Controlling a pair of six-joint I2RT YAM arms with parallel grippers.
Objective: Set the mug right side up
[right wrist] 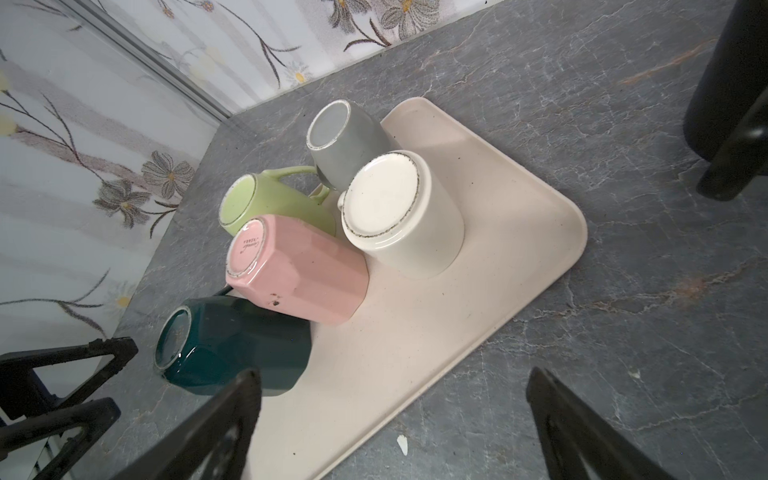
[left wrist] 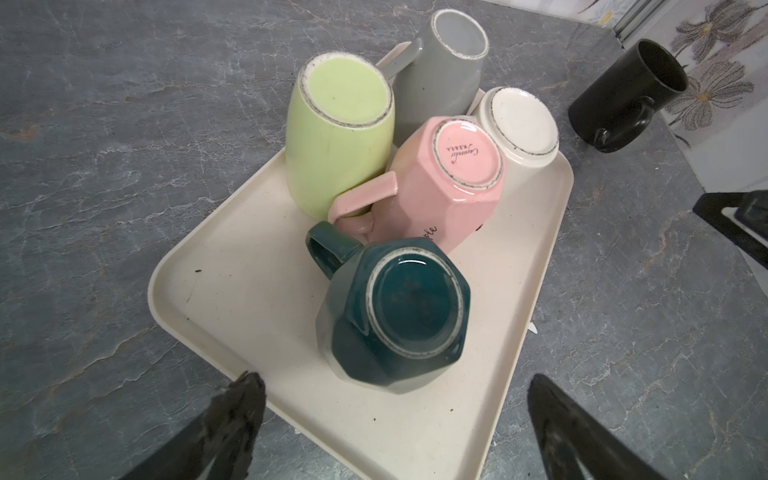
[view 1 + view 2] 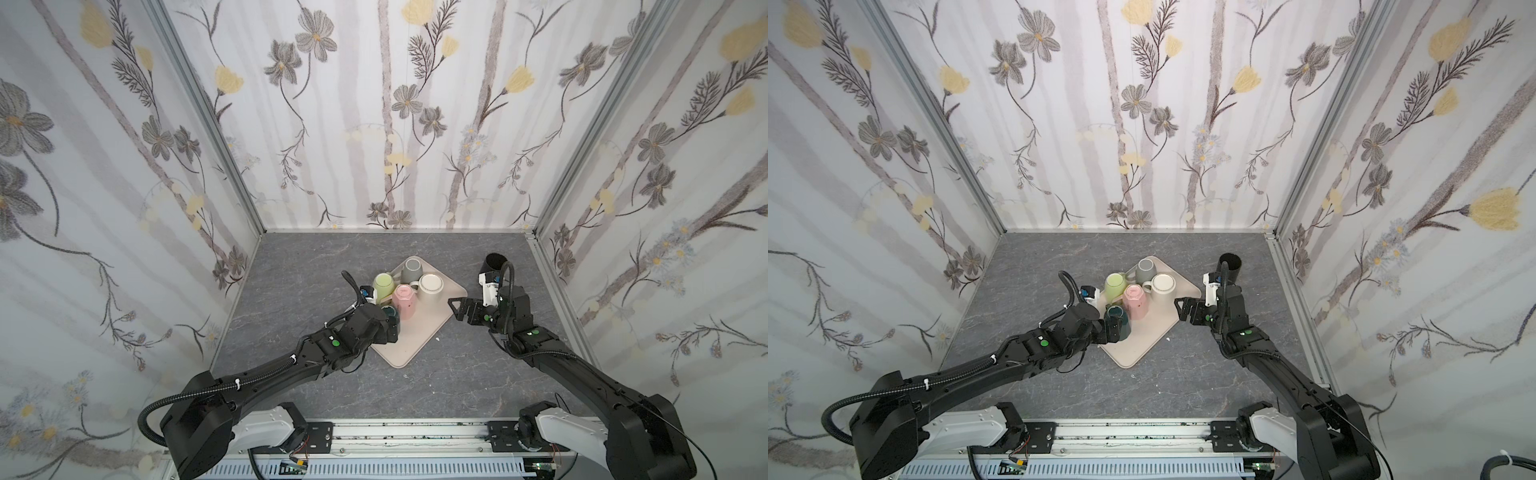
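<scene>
Five mugs stand upside down on a beige tray (image 3: 409,347): green (image 3: 384,284), grey (image 3: 412,270), white (image 3: 430,286), pink (image 3: 404,301) and dark teal (image 2: 399,316). A black mug (image 3: 494,264) stands upright on the table, right of the tray. My left gripper (image 2: 395,379) is open just in front of the teal mug (image 3: 1116,318), its fingers apart on either side and touching nothing. My right gripper (image 1: 395,374) is open over the tray's right edge (image 1: 478,345), holding nothing, with the black mug (image 1: 723,83) behind it.
The tray (image 3: 1133,351) lies turned like a diamond in the middle of a grey marbled table (image 3: 299,291). Flowered walls (image 3: 395,124) close in the back and both sides. A small white chip (image 1: 402,444) lies on the table by the tray's near edge.
</scene>
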